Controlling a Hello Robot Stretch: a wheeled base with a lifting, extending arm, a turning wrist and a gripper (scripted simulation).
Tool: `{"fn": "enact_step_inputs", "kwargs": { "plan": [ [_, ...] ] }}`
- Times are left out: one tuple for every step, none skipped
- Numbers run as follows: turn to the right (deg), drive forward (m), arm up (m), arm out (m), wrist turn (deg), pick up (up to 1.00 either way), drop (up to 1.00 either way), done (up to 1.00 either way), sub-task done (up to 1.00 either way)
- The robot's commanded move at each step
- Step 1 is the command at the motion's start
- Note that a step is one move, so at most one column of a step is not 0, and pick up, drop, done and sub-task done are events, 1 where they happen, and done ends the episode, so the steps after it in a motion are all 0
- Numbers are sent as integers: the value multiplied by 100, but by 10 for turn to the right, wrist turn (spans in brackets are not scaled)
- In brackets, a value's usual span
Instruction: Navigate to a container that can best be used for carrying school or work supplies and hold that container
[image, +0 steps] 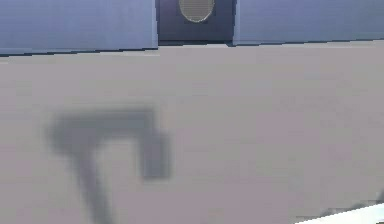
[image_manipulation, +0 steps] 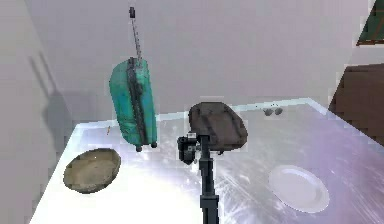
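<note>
A dark, rounded bag (image_manipulation: 220, 125), shaped like a backpack, lies on a glossy pale tabletop (image_manipulation: 170, 190) in the arm side view. My arm rises from the bottom edge, and the gripper (image_manipulation: 188, 149) sits right at the bag's near left side. With the bag on the table behind it, I cannot tell whether the gripper holds anything. A teal hard-shell suitcase (image_manipulation: 133, 103) stands tilted on the table to the left of the bag, its thin handle (image_manipulation: 134, 35) pulled up.
A brown round dish (image_manipulation: 92, 170) lies at the table's left and a white plate (image_manipulation: 298, 187) at its right. Two small dark things (image_manipulation: 272, 111) sit near the far edge. A grey wall backs the table. The forward view has a dark panel (image: 196, 30) with a pale oval (image: 196, 9).
</note>
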Motion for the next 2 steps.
{"fn": "enact_step_inputs", "kwargs": {
  "plan": [
    [0,0,10,0,0,0,0,0,0],
    [0,0,0,0,0,0,0,100,0]
  ]
}}
